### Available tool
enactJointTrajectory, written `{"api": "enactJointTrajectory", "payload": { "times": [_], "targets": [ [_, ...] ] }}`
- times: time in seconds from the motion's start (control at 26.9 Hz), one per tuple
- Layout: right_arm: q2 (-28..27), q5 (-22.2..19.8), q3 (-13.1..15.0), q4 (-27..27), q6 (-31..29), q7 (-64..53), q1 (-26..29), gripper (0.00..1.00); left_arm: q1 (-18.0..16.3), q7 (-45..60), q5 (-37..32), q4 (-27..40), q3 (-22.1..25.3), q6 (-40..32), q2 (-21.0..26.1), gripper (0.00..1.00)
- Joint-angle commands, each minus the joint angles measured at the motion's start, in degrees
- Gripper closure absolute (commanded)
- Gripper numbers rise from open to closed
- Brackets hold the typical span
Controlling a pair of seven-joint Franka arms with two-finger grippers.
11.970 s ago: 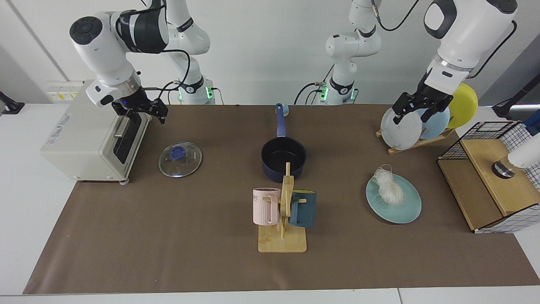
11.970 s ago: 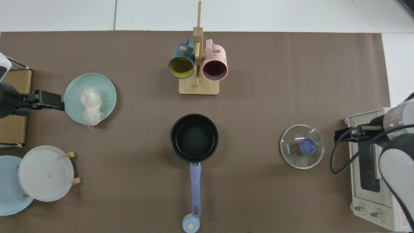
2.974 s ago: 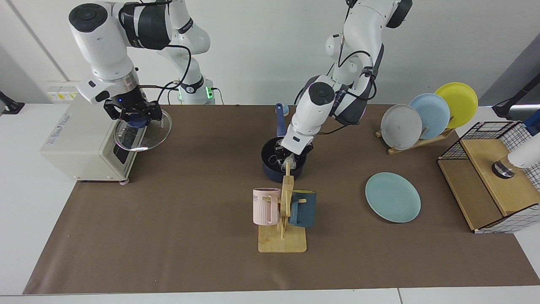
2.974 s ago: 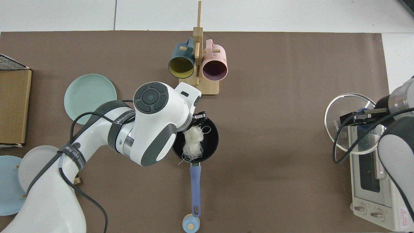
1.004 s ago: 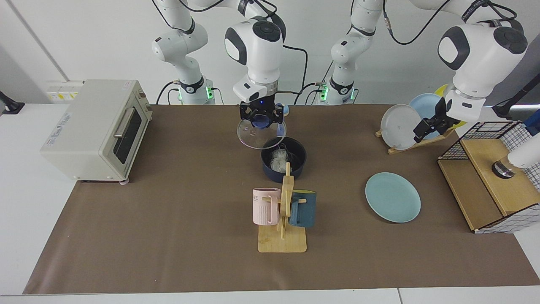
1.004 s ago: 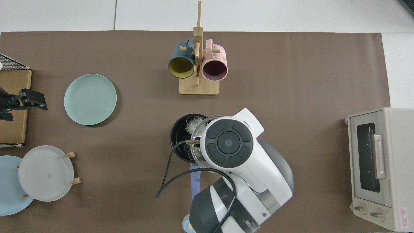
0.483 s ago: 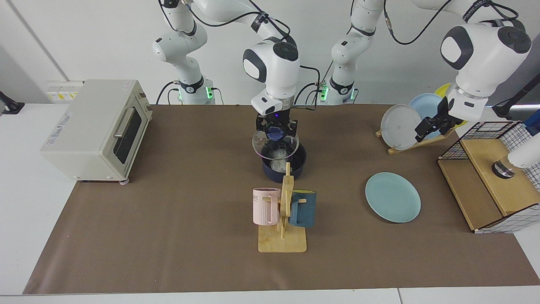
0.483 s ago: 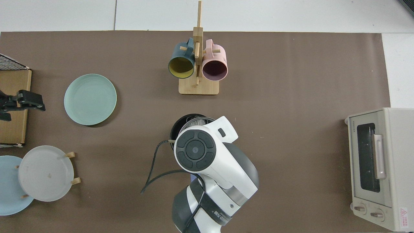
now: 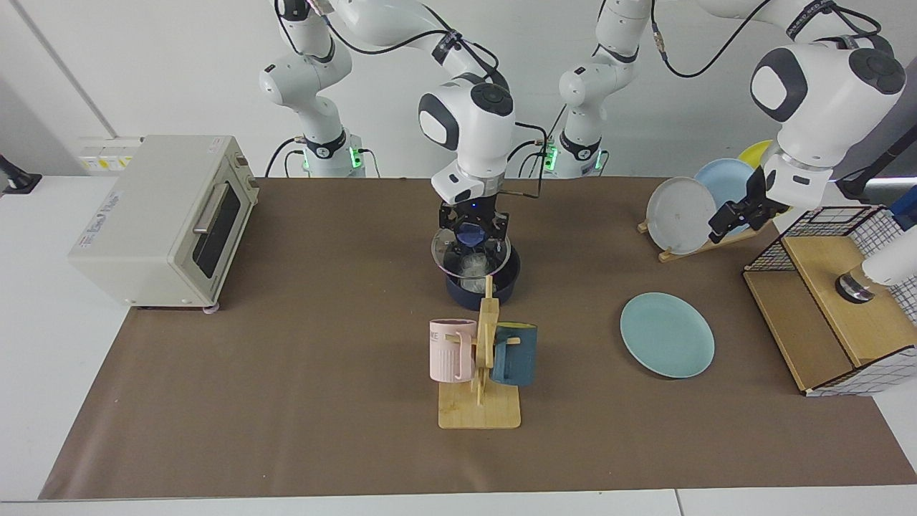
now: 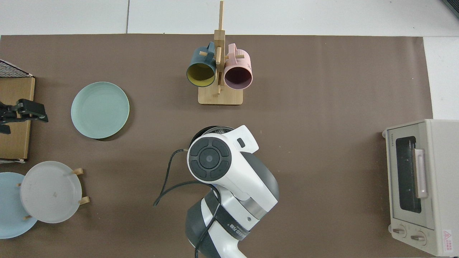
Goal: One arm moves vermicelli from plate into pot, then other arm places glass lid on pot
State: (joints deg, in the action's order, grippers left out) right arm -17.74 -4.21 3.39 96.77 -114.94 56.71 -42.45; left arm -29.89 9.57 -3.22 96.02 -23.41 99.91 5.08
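Round clear glass lid (image 9: 471, 259) with thin metal rim: rigid, slick, breakable; best held by its blue centre knob. Right gripper (image 9: 473, 233) is clamped on that knob, lid just above the small dark navy saucepan (image 9: 481, 284) containing white vermicelli (image 9: 473, 266). Left gripper (image 9: 731, 215) waits near the plate rack, fully open.

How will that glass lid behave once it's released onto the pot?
Probably stiff and breakable: the glass lid is clear glass. Held by its knob in the right tool, it looks about as wide as the pot, so it likely seats if centred, else slides.
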Motion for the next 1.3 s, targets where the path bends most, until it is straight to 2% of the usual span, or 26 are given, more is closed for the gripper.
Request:
{"api": "enactJointTrajectory", "payload": {
  "times": [0.0, 0.19, 0.59, 0.67, 0.74, 1.26],
  "targets": [
    [-6.2, -0.5, -0.1, -11.7, 6.7, 1.6, 0.2, 1.00, 9.2, -1.0, 1.8, 0.7, 9.5, 0.9, -1.6, 0.00],
    [-6.7, -0.5, -0.2, -12.7, 6.6, 1.4, 0.5, 1.00, 16.0, -1.0, 1.9, 0.7, 16.1, 1.1, -1.8, 0.00],
    [-7.7, 0.7, -0.2, -12.0, 3.8, 0.4, 0.8, 1.00, 27.3, -2.0, 2.3, 0.9, 25.2, 0.6, -2.4, 0.00],
    [-7.7, 2.4, -0.2, -10.6, 0.9, 0.2, 0.6, 1.00, 28.0, -2.0, 2.3, 0.9, 25.8, 0.6, -2.5, 0.00],
    [-7.4, 3.3, -0.2, -9.6, 0.4, -0.5, 0.5, 1.00, 28.0, -2.0, 2.3, 0.9, 25.8, 0.7, -2.5, 0.00],
    [-6.4, 3.6, -0.2, -6.7, 0.0, -2.7, 0.8, 1.00, 28.0, -1.3, 2.1, -0.1, 23.7, 0.1, -3.1, 0.00]
  ]
}}
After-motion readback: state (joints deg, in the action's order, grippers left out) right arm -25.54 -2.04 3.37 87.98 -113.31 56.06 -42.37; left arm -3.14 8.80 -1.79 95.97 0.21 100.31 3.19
